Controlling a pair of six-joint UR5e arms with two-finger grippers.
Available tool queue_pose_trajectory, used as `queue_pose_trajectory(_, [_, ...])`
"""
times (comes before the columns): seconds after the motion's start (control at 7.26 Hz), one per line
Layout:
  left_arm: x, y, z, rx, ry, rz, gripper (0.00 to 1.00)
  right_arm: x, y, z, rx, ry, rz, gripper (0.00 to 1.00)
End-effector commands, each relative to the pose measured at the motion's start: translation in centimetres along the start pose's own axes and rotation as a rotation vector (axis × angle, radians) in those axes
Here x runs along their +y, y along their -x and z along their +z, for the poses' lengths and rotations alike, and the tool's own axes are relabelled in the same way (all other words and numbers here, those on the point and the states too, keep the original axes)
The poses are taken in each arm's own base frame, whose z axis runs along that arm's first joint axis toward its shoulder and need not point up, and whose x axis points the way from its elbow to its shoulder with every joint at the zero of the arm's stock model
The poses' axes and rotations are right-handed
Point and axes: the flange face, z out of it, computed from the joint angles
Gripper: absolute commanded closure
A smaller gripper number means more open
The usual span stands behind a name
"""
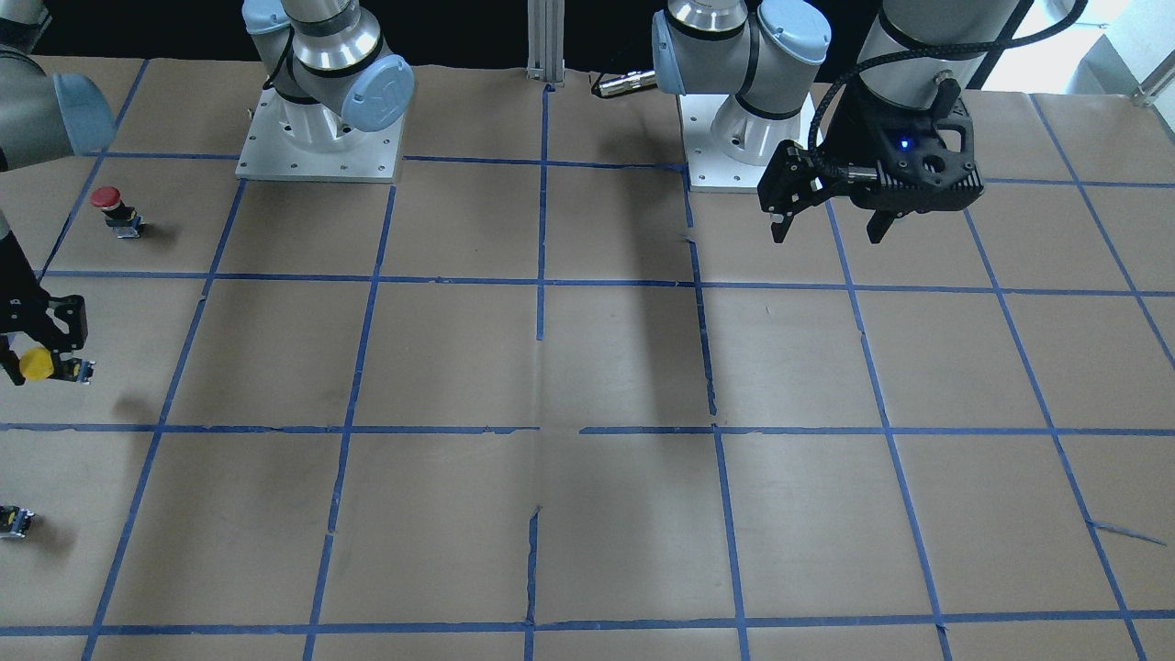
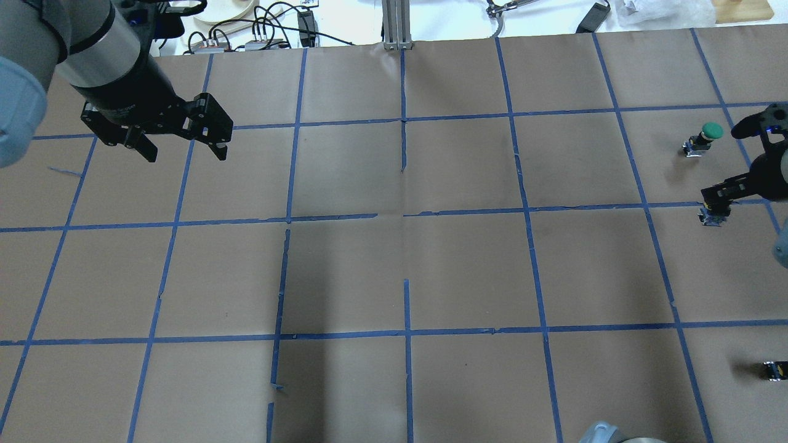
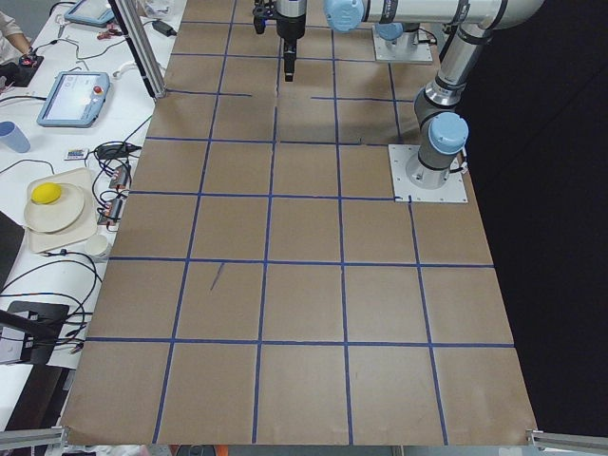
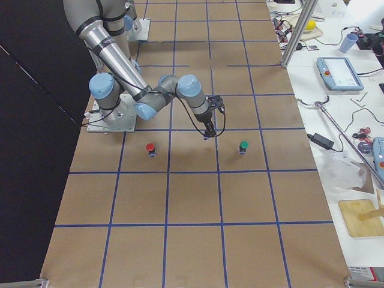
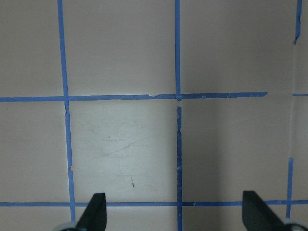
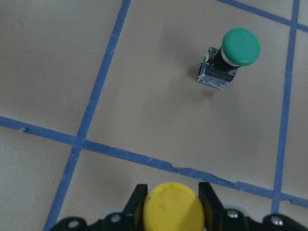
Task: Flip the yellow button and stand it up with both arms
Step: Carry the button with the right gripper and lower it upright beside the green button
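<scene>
- Yellow button (image 6: 173, 214), a round mushroom cap on a short black-and-grey switch body, is clamped in the black two-finger right gripper (image 6: 172, 190).
- One finger (image 6: 208, 199) is pressed against each side of the cap.
- In the front-facing view the button is seen tilted, with the cap at 9 o'clock and the grey body at 3 o'clock.
- The button is held clear of the table. The table (image 1: 624, 367) is covered in brown paper with a blue tape grid.
- The button is held at the table's end on the robot's right.
- A green-capped push-button (image 6: 231, 55) is seen upright at 1 o'clock from the yellow cap, well apart.
- A red-capped push-button (image 1: 115, 211) is seen at 1 o'clock from the yellow button.
- In the front-facing view the green-capped button's body, its cap out of frame, is seen at 6 o'clock from it.
- The black two-finger left gripper (image 1: 828, 234) is held above bare paper with its jaws wide apart and nothing gripped.
- In the overhead view it is placed at the table's 10 o'clock.
</scene>
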Motion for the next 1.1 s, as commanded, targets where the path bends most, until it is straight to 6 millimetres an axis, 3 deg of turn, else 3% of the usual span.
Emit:
queue_pose_trajectory(0.0, [0.1,-0.2,1.3,0.001,0.040,-0.002,0.00,1.5,-0.9,2.0,0.027,-0.049,-0.022,0.90])
queue_pose_trajectory(0.41, [0.0,-0.4,1.8,0.007,0.054,0.001,0.00,3.2,1.0,2.5,0.041,-0.048,-0.018,0.90])
queue_pose_trajectory(0.69, [-0.3,-0.4,2.8,0.012,0.073,0.006,0.00,3.7,1.9,1.4,0.071,-0.051,-0.017,0.89])
queue_pose_trajectory(0.96, [-0.2,-0.3,3.3,0.007,0.084,0.009,0.00,5.6,0.4,1.3,0.076,-0.033,0.025,0.88])
